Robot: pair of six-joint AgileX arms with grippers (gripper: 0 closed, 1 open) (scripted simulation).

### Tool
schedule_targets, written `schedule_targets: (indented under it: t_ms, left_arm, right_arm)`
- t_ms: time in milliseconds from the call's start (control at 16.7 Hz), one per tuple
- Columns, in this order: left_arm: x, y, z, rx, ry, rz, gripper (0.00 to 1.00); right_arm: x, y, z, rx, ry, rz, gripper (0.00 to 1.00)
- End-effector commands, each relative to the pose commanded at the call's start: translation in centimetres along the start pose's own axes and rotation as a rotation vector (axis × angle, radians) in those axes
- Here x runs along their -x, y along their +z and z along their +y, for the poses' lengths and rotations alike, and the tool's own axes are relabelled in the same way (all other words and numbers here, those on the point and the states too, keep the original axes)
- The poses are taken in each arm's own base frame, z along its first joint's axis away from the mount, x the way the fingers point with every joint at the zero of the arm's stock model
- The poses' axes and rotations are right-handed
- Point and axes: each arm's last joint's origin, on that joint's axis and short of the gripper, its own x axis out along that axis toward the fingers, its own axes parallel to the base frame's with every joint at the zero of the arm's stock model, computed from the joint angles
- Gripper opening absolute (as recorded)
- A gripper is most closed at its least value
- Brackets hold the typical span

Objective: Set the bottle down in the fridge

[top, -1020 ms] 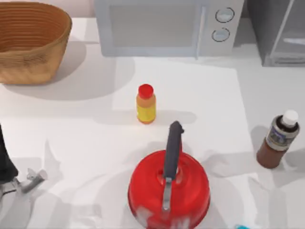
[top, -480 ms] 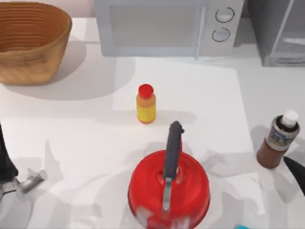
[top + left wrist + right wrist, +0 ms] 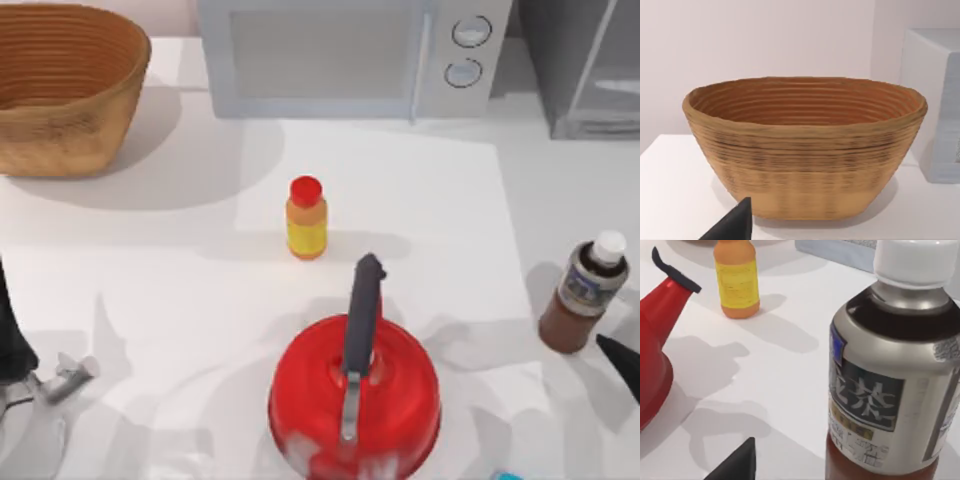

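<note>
Your left arm (image 3: 12, 345) reads as a dark, near-black column at the top view's left edge, ending in pale grey metal parts, with a short angular grey bracket (image 3: 68, 378) jutting out. Your right gripper (image 3: 622, 362) appears as a plain black tapering wedge at the right edge. In each wrist view you get one matte black, pointed fingertip (image 3: 732, 225) (image 3: 737, 465), flat-faced and unmarked. Cables or screws may exist, but none can be made out.
</note>
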Motion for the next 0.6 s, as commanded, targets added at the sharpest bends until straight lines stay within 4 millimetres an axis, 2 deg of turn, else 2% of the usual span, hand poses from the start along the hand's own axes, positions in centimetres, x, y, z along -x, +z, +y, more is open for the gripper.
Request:
schedule_targets:
  t_ms: [300,600]
  left_arm:
    - [0.0,0.0,0.0,0.000,0.000,0.000,1.00]
    - [0.0,0.0,0.0,0.000,0.000,0.000,1.00]
  right_arm:
    - [-0.3,0.1,-0.1,-0.001,0.002,0.000,1.00]
    - [-3.1,0.4,-0.8,0.001,0.001,-0.003,1.00]
